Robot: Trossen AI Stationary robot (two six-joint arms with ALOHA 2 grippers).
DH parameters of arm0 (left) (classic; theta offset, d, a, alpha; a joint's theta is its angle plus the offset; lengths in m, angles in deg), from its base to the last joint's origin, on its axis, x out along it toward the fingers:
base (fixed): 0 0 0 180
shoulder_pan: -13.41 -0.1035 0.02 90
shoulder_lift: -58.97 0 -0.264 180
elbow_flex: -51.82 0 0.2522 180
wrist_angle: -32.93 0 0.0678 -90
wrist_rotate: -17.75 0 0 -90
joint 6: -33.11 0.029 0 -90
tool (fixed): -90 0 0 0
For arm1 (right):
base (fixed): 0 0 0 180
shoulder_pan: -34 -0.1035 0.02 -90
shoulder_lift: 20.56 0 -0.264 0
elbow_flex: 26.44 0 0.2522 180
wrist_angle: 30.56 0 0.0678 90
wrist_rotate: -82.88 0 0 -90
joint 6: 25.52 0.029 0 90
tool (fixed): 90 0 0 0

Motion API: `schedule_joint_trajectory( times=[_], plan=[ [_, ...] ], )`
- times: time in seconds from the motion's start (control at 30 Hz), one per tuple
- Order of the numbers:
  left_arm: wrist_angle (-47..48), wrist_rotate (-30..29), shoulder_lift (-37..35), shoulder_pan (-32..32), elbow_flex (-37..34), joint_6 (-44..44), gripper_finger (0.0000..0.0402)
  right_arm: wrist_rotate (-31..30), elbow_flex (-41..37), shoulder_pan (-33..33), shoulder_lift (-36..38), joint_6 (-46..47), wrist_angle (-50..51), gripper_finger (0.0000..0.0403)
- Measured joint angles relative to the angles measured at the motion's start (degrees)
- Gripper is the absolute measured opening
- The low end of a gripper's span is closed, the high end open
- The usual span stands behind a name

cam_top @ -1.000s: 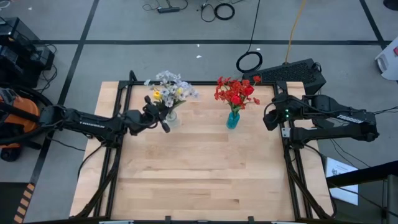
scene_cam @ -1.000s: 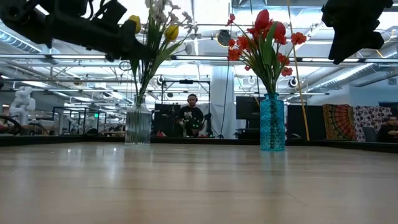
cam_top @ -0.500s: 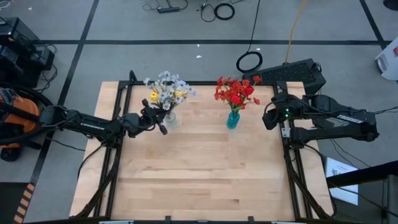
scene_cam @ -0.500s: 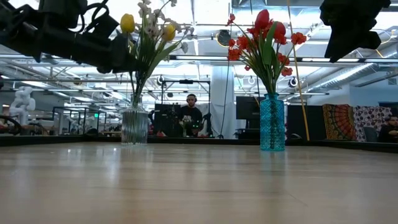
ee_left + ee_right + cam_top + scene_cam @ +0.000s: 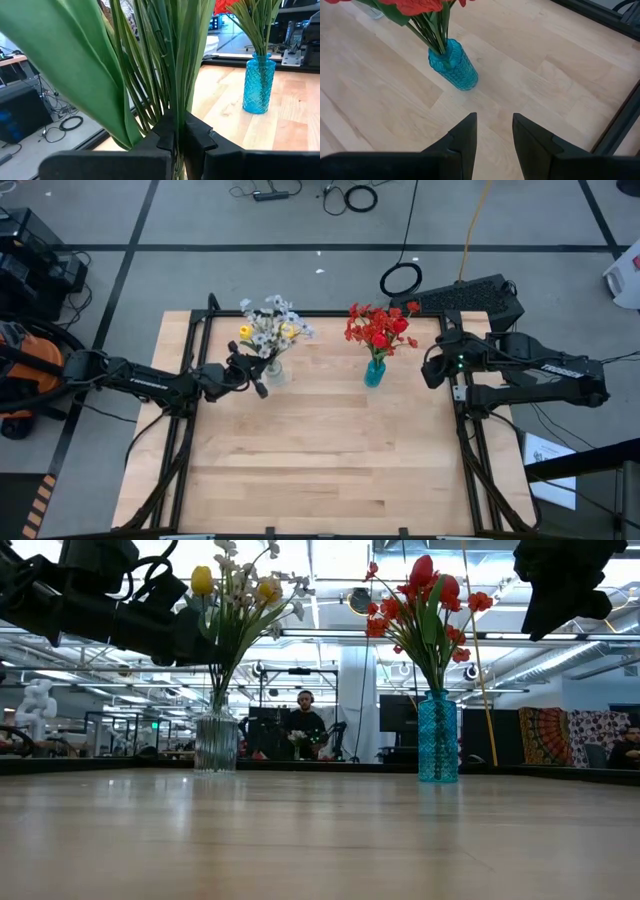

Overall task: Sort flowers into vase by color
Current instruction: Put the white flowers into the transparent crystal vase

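- Flowers (image 5: pixel 268 328), the yellow-and-white bunch, now stand straighter in the clear vase (image 5: pixel 216 742) than a second ago.
- Left gripper (image 5: pixel 175 135) stays pinched on their stems; release looks near.
- Right gripper (image 5: pixel 492 131) waits spread, near the blue vase (image 5: pixel 454 66) of reds.

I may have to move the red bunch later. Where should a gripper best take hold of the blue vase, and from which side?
Probably at the neck of the blue vase, just under the flowers, coming in level from the right, where the right gripper waits open. The red flowers spread wide over the mouth and block a grasp from above; the narrow upright neck fits between jaws.
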Motion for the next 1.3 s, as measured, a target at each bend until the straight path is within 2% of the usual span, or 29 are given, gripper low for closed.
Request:
schedule_joint_trajectory(
  times=[0.53,0.83,0.97,1.07,1.3],
  plan=[
    [-0.2,2.9,0.0,0.0,0.7,-0.2,0.0027,0.0,0.0,0.0,-0.2,0.0,-1.5,0.0116],
    [-0.3,2.0,0.0,0.4,1.3,-1.4,0.0101,0.0,0.0,0.0,-0.2,0.0,-1.5,0.0116],
    [-0.2,1.6,-0.5,1.3,2.7,-1.0,0.0113,0.0,0.0,0.0,-0.2,0.0,-1.5,0.0116],
    [2.7,1.0,-1.6,1.9,3.9,-0.9,0.0112,0.0,0.0,0.0,-0.2,0.0,-1.5,0.0116],
    [19.8,-0.6,-6.4,4.5,9.3,-1.0,0.0111,0.0,0.0,0.0,-0.2,0.0,-1.6,0.0116]
  ],
)
